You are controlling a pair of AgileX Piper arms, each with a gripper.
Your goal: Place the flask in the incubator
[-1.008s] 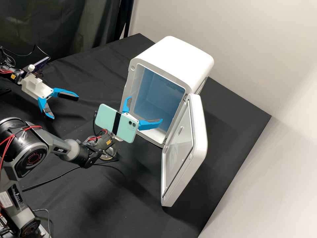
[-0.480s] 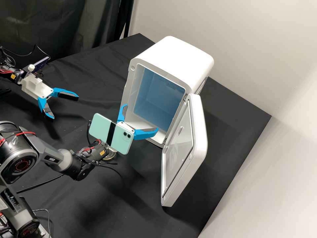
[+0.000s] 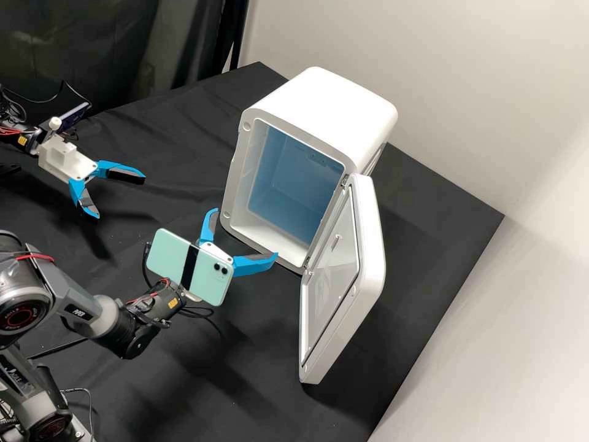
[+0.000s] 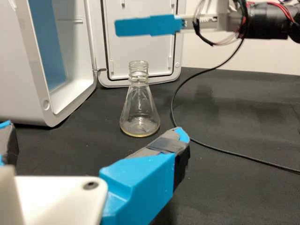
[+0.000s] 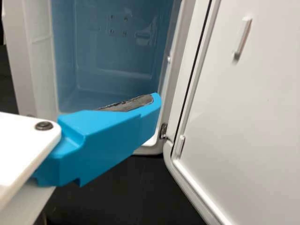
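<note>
Two hands, both spread wide and both empty. From up high, the left hand (image 3: 119, 195) hangs over the black worktop (image 3: 184, 123), well apart from the white incubator (image 3: 331, 104), whose door (image 3: 343, 276) hangs open. The right hand (image 3: 243, 233) hangs in front of the opening, well above its lower edge.

Left wrist cam: the flask (image 4: 139, 105) stands upright on the worktop outside the incubator, near its open front, with a blue finger (image 4: 147, 26) of the right hand above it.

Right wrist cam: its finger sits in front of the pale blue inside, with the door beside it.
</note>
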